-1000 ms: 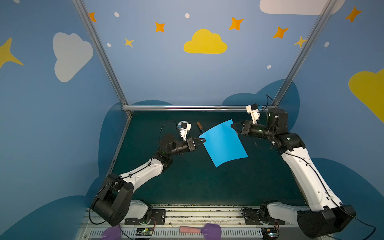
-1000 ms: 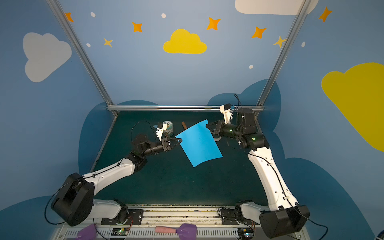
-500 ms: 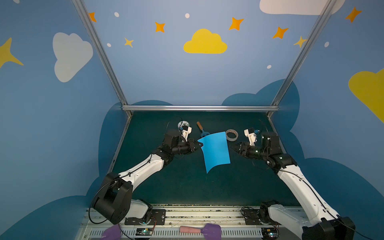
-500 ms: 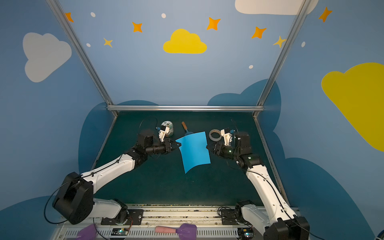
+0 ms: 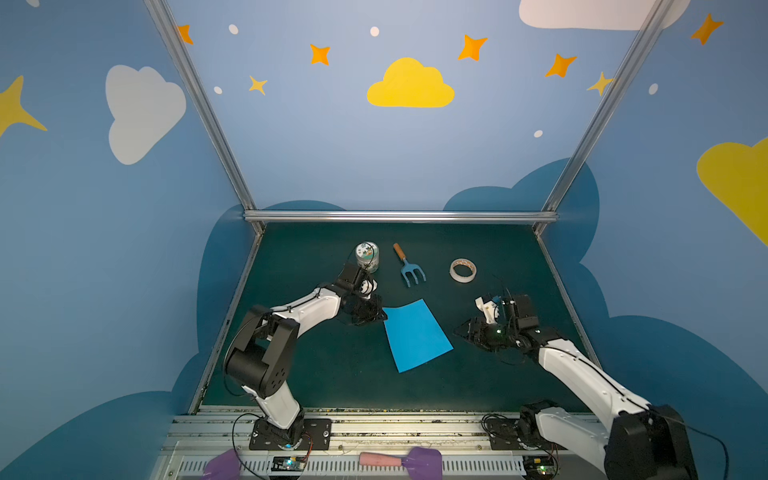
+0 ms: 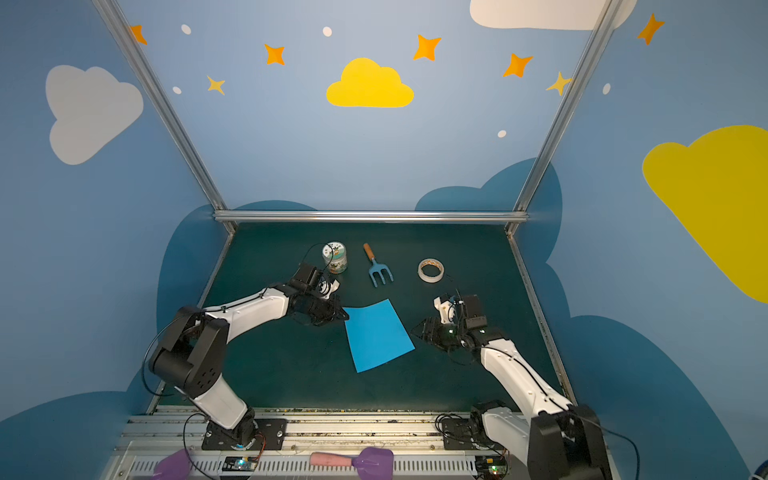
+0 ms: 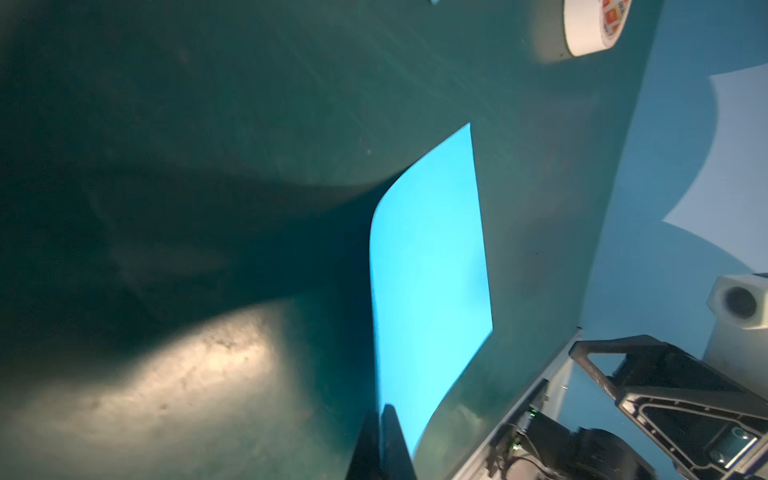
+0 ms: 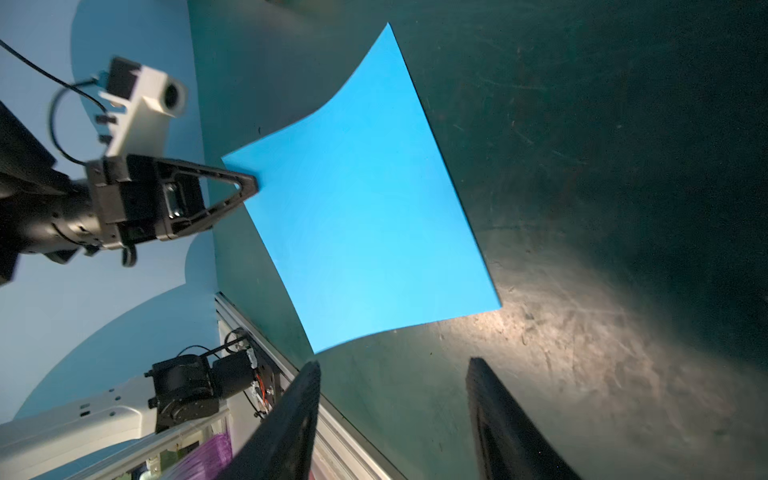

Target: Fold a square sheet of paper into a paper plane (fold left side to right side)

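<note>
The square sheet of paper (image 5: 417,335) (image 6: 379,335) is bright sky-blue and unfolded. It rests on the dark green mat near the middle, curling up a little toward its far-left corner. My left gripper (image 5: 383,318) (image 6: 345,316) is shut on that corner; the closed tips (image 7: 384,409) pinch the paper (image 7: 428,270) edge. My right gripper (image 5: 457,332) (image 6: 415,332) stands open just right of the sheet, apart from it. Its two fingers (image 8: 395,365) hold nothing, and the sheet (image 8: 365,208) lies beyond them with the left gripper (image 8: 253,185) on its corner. No paper plane is in view.
Along the back of the mat stand a small lidded jar (image 5: 367,257) (image 6: 335,257), a blue garden fork with a wooden handle (image 5: 409,268) (image 6: 378,268) and a tape roll (image 5: 463,270) (image 6: 431,270) (image 7: 594,25). Purple and pink tools (image 5: 399,459) lie on the front rail.
Both grippers held the sheet up in the air. The right one has let go, opened and drawn back low to the right. The left one has brought the sheet down onto the mat.
</note>
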Tool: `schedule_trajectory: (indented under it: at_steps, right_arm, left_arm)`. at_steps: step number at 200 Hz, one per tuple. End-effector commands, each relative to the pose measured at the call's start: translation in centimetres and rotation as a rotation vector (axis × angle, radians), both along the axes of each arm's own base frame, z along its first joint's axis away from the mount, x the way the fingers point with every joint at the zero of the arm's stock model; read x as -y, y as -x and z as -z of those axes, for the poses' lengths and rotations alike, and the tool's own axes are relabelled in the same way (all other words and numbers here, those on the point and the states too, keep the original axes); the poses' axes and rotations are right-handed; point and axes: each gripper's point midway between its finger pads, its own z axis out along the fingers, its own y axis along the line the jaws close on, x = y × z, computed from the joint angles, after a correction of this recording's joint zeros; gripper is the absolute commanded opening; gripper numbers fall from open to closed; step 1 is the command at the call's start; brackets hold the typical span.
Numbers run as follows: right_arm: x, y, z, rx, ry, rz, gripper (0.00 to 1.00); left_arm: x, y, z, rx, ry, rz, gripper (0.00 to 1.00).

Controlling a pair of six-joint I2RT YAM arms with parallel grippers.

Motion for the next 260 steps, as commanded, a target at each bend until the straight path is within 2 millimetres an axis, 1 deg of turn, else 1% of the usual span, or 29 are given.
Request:
schedule_trajectory:
  at_steps: [1, 6, 10, 14, 41, 56, 74, 93, 109, 134, 159, 183, 201, 224, 243, 260]
  right_arm:
    - [-1.8, -2.0, -0.6, 0.073, 0.004, -0.081, 0.5]
    - [-2.2, -2.2, -0.4, 0.066, 0.007, -0.098, 0.48]
    - [-2.4, -2.2, 0.2, 0.051, 0.013, -0.11, 0.46]
    - [-2.9, -2.9, -0.3, 0.065, 0.011, -0.122, 0.44]
    - [-5.8, -4.1, 0.9, 0.038, 0.032, -0.211, 0.24]
    - [-7.2, -4.9, 1.4, 0.036, 0.049, -0.243, 0.17]
    - [-7.9, -5.9, 2.6, 0.018, 0.076, -0.264, 0.11]
    - [-8.0, -6.9, 3.8, 0.01, 0.117, -0.274, 0.05]
    - [-8.1, -7.6, 4.7, 0.002, 0.142, -0.289, 0.03]
    - [-8.1, -7.8, 6.4, -0.036, 0.167, -0.309, 0.0]
    - [-7.9, -7.1, 7.8, -0.068, 0.174, -0.301, 0.0]
    - [-7.7, -5.9, 8.8, -0.097, 0.169, -0.285, 0.0]
    - [-7.7, -5.1, 9.5, -0.114, 0.174, -0.276, 0.0]
    - [-7.7, -4.2, 10.2, -0.125, 0.176, -0.264, 0.0]
    - [-7.8, -3.8, 10.7, -0.135, 0.175, -0.261, 0.0]
    - [-7.7, -3.5, 10.9, -0.139, 0.175, -0.259, 0.0]
  left_arm:
    - [-1.4, 0.4, 0.5, -0.015, -0.128, 0.084, 0.03]
    - [-1.5, 0.2, 0.6, -0.015, -0.145, 0.095, 0.04]
    - [-1.6, 0.1, 0.6, -0.016, -0.155, 0.104, 0.03]
    - [-1.7, 0.0, 0.6, -0.015, -0.169, 0.113, 0.03]
    - [-2.3, -0.7, 1.3, -0.029, -0.251, 0.167, 0.04]
    - [-2.6, -1.0, 1.6, -0.03, -0.282, 0.195, 0.03]
    - [-2.9, -1.4, 1.7, -0.027, -0.316, 0.227, 0.03]
    - [-2.9, -1.6, 1.7, -0.029, -0.334, 0.256, 0.03]
    - [-2.8, -1.8, 1.6, -0.026, -0.334, 0.266, 0.03]
    - [-2.7, -2.1, 1.6, -0.021, -0.33, 0.274, 0.03]
    - [-2.4, -2.3, 1.6, -0.024, -0.325, 0.277, 0.03]
    - [-2.2, -2.4, 1.4, -0.029, -0.312, 0.273, 0.03]
    - [-1.7, -2.4, 1.0, -0.035, -0.282, 0.262, 0.04]
    - [-0.3, -2.3, 0.2, -0.045, -0.206, 0.225, 0.04]
    - [1.5, -2.1, -0.3, -0.055, -0.134, 0.19, 0.04]
    - [3.2, -2.0, -0.4, -0.072, -0.082, 0.156, 0.04]
